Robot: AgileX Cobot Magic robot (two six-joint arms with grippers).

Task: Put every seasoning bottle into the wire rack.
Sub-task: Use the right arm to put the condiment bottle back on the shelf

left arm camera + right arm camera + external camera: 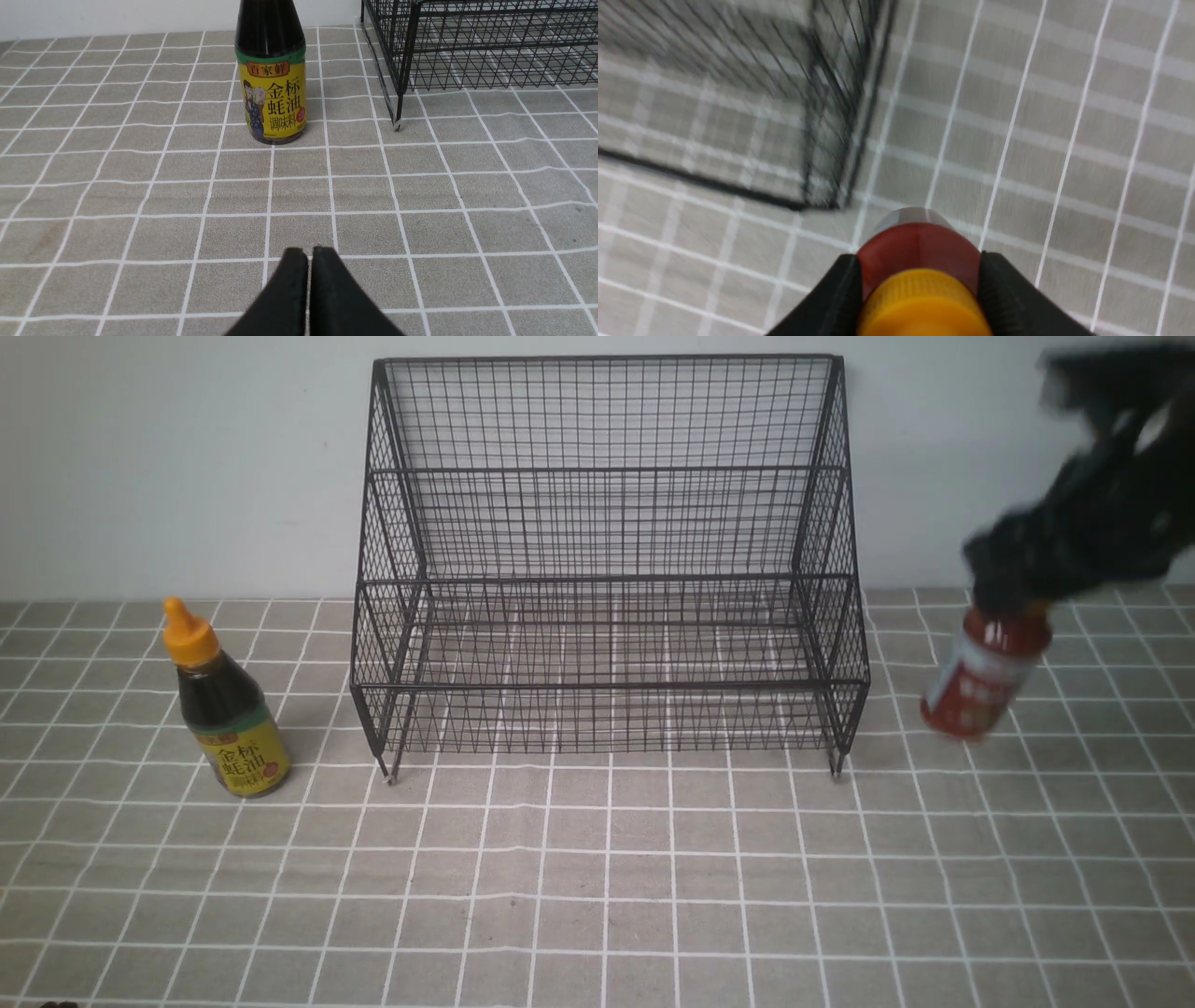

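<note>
Over at the wire rack's three o'clock, the right gripper clamps the tilted red bottle; the left gripper is clenched, empty.

Grey checked tablecloth against plain white wall.

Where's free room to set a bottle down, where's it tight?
Free: every tier of the wire rack, and the cloth in front of it. Tighter: the strip between the rack's left side and the brown bottle; right of the rack, the right end effector holds the red bottle tilted.
</note>
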